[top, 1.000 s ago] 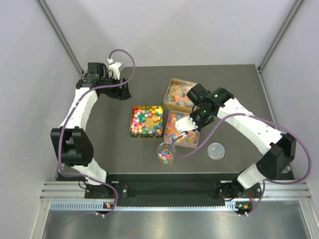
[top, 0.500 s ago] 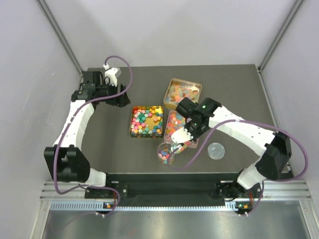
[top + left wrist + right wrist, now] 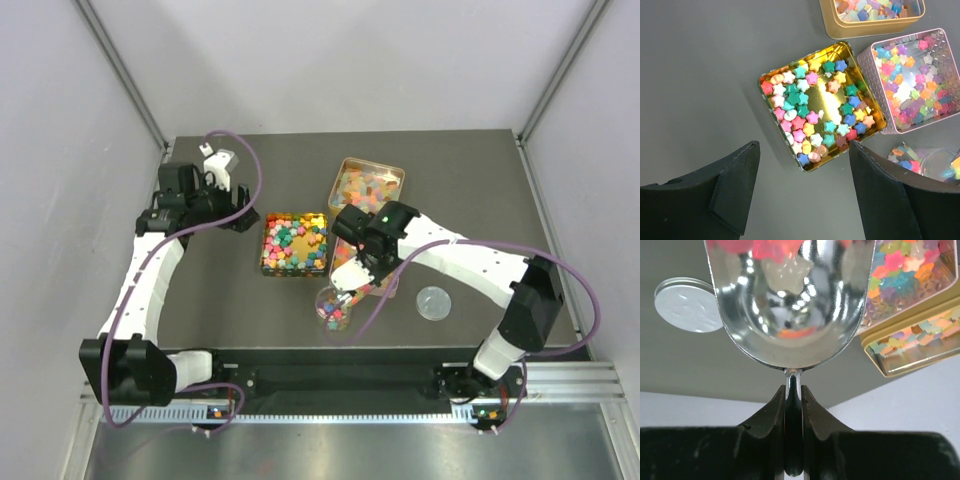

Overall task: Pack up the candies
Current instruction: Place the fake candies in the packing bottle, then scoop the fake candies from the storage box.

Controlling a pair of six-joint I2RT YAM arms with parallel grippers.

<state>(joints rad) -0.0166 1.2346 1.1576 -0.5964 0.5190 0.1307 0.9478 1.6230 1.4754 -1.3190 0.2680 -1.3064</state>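
Observation:
Star-shaped candies [image 3: 294, 240] fill a square gold tin [image 3: 268, 268]; it also shows in the left wrist view [image 3: 767, 92]. More candies lie in a pink tin [image 3: 940, 117] and a far gold tin [image 3: 367, 184]. A clear jar [image 3: 333, 308] holds a few candies. My right gripper [image 3: 793, 390] is shut on the handle of a metal scoop [image 3: 790, 325] that carries pink and white candies [image 3: 785, 265]. The scoop [image 3: 348, 282] hangs just above the jar. My left gripper [image 3: 802, 190] is open and empty, above the table left of the square gold tin.
A round silver lid [image 3: 434, 302] lies on the dark table right of the jar; it also shows in the right wrist view [image 3: 687, 307]. The right arm covers part of the pink tin [image 3: 382, 288]. White walls enclose the table on three sides.
My right gripper has carried the scoop a little nearer. My left arm has swung its gripper a little nearer and towards the square gold tin.

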